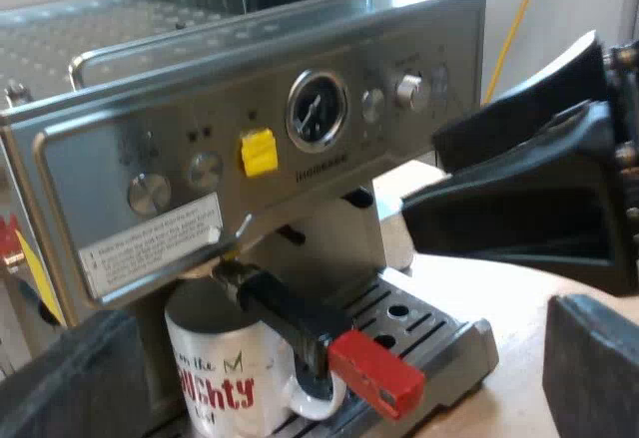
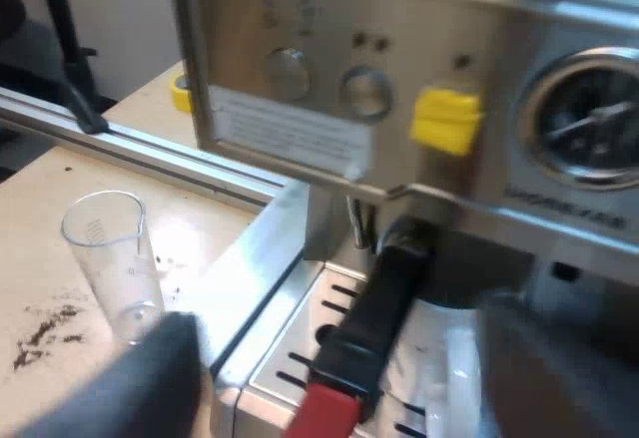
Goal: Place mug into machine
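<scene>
While the left claw [image 1: 339, 358] stands wide open and empty, the white mug [image 1: 215, 378] sits just ahead of it on the drip tray [image 1: 439, 333] of the espresso machine [image 1: 180, 109], under the locked holder [image 1: 290, 313]. The right claw [image 2: 344, 358] gapes empty too, facing the holder's handle. A measuring glass [image 2: 105, 248] stands on the surface [image 2: 40, 209] nearby.

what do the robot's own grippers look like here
Both are plain matte black with no markings that I can make out. The left gripper's fingers are thick, blocky slabs with flat faces and squared edges. The right gripper's fingers are long angular wedges tapering toward the tips, with small bolts at the wide end.
</scene>
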Controlling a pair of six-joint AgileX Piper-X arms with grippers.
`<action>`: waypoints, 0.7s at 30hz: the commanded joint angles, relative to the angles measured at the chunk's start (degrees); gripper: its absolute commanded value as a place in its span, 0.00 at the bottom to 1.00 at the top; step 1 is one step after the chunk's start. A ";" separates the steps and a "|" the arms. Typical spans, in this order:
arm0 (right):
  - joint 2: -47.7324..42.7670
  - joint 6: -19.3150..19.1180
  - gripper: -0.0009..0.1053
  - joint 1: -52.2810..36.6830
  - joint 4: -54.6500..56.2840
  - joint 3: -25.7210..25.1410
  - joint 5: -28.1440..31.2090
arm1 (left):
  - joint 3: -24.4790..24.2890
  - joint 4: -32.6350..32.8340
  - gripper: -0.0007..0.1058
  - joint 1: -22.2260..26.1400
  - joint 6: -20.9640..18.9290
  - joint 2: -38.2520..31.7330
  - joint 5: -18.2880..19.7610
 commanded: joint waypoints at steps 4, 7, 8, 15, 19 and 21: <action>-5.58 -3.18 0.81 -0.50 6.33 -0.23 -2.65 | -3.34 -0.92 0.77 -0.23 -2.77 1.18 0.18; -8.78 -3.46 0.81 -2.66 10.82 -0.23 -4.17 | -6.33 -0.92 0.77 -0.23 -5.02 4.14 -2.38; -10.28 -3.46 0.81 -4.09 12.38 -0.23 -5.56 | -7.66 -0.92 0.77 -0.23 -5.07 5.41 -3.45; -20.97 -3.39 0.81 -15.18 19.42 -0.23 -7.93 | -15.67 -0.92 0.77 -0.04 -7.08 15.59 -7.32; -25.80 -3.39 0.81 -23.81 23.82 -0.23 -12.77 | -18.83 -0.92 0.77 0.07 -7.08 20.22 -11.52; -28.59 -3.39 0.81 -31.10 26.89 -0.23 -16.70 | -20.75 -0.92 0.77 1.08 -7.08 22.72 -13.13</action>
